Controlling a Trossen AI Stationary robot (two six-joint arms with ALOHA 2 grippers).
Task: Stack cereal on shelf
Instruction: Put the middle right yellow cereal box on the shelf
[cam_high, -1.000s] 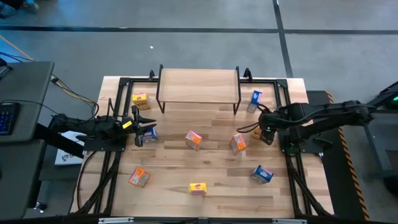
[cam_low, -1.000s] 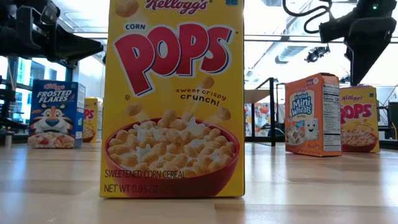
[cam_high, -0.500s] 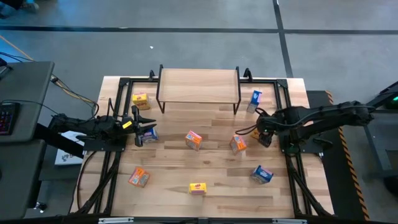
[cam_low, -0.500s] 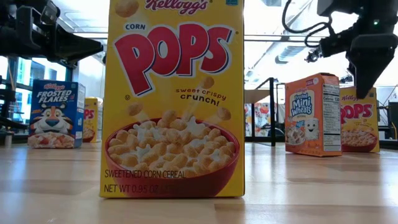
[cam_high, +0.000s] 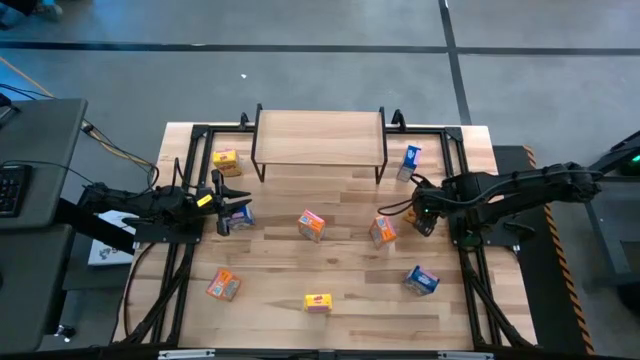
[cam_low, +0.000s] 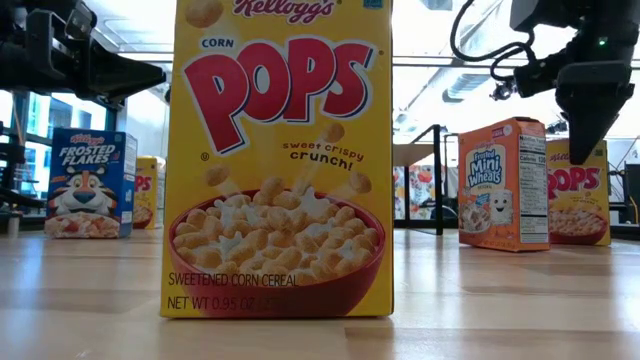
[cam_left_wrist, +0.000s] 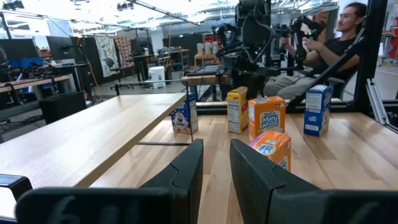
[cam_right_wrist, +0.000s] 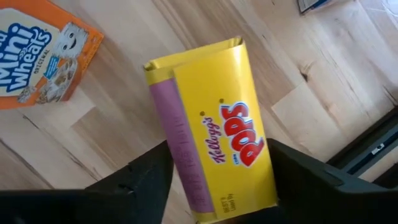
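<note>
R gripper (cam_high: 424, 222) has dropped lower over the past sec and now sits right over the yellow Pops box (cam_right_wrist: 214, 146) by the table's R edge, fingers spread and straddling it, not clamped yet, so I'd say a grab is about to happen. L gripper (cam_high: 240, 207) hasn't moved, waiting near a blue box (cam_high: 243, 216) on the L side, fingers slightly apart, holding nothing. Shelf (cam_high: 318, 135) at the back has no boxes on top, so stacking hasn't started.
</note>
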